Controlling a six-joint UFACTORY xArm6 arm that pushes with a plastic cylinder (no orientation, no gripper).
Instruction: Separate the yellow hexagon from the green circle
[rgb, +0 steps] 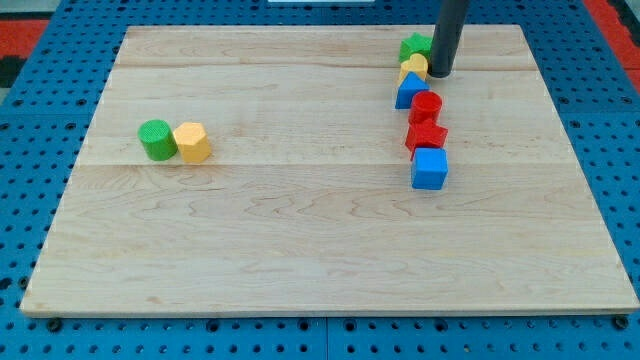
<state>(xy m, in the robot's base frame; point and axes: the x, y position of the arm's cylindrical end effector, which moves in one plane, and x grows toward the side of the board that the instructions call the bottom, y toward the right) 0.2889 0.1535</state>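
The yellow hexagon (191, 142) sits on the wooden board's left part, touching the green circle (155, 139) on its left side. My tip (440, 73) is far away at the view's top right, resting on the board just right of a small yellow block (413, 67). The rod rises out of the top of the view.
A column of blocks stands at the right: a green block (414, 46) at the top, the small yellow block, a blue block (409, 91), a red cylinder (427, 105), a red block (426, 135), and a blue cube (430, 168). The board (320, 250) lies on a blue pegboard.
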